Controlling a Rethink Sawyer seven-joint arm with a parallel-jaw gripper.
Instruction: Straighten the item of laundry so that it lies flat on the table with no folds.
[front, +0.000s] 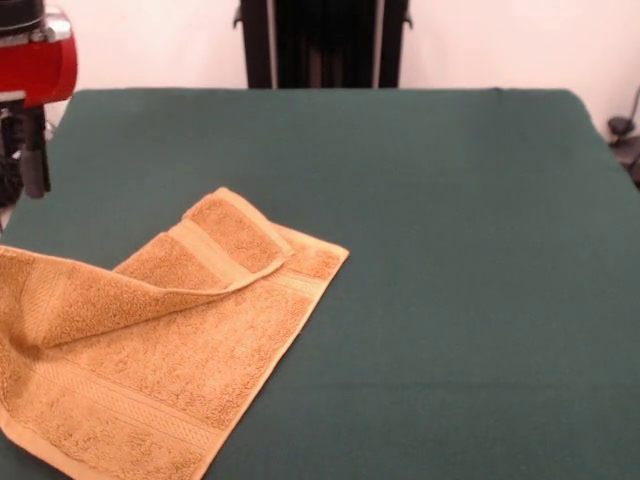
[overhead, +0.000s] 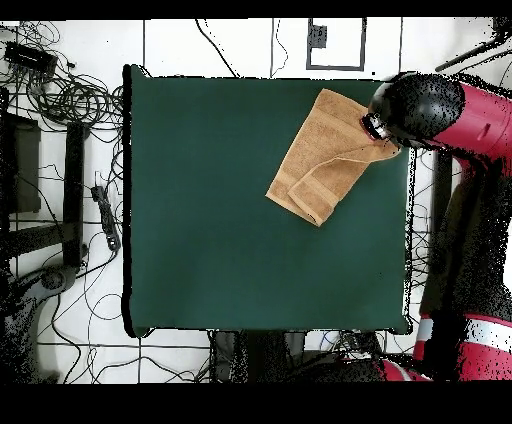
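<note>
Near the table's (front: 450, 250) corner, a golden-orange towel (front: 160, 350) is seen lying on the plain dark green cloth. Its terry pile looks looped and nubbly, and paler woven bands are seen crossing it near the ends. One end is folded back over the rest, so a raised, curved flap is formed above the flat layer. From the front, only a red and black part of the arm (front: 35, 70) is shown beside the towel, off the table's edge. From overhead, the arm's (overhead: 440, 115) rounded black and red body is shown above the towel's (overhead: 325, 155) edge. The gripper's jaws cannot be told as open or closed.
</note>
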